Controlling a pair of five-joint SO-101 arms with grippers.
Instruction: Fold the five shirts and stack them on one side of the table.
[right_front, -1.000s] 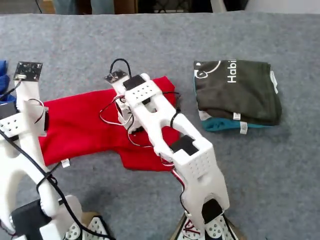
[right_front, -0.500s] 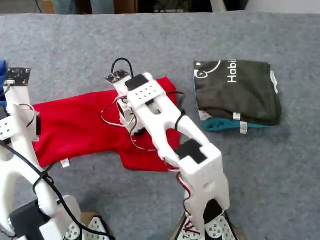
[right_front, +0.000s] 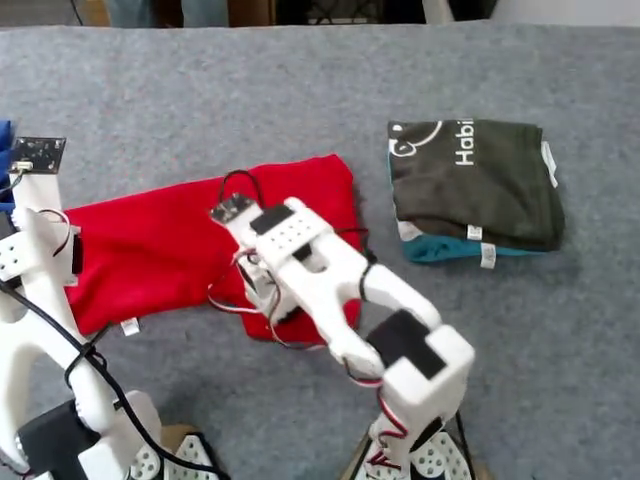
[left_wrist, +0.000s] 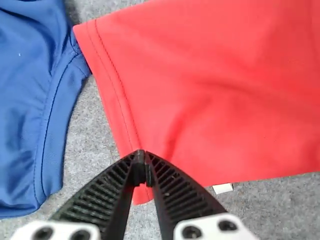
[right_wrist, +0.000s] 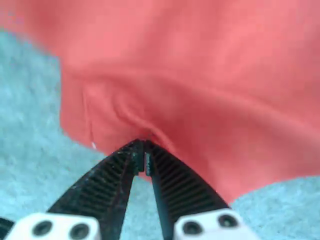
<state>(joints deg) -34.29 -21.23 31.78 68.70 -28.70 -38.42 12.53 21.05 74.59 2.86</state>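
The left pincer (left_wrist: 140, 169) is shut and empty above the hem of the red shirt (right_front: 170, 240) near the bench's (right_front: 300, 90) left edge, the right pincer (right_wrist: 144, 159) slides shut and empty over its near part mid-bench, likely to fold it for the stack (right_front: 470, 185) toward the right edge

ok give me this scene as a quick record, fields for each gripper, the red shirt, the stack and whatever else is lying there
left gripper: shut, holding nothing, above the red shirt's hemmed edge
right gripper: shut and empty, touching the top of the red shirt
red shirt: lying flat on the grey table, held by neither gripper
stack: folded dark shirt on top of a teal shirt, apart from the red shirt
other: blue shirt beside the red shirt's hem, unfolded
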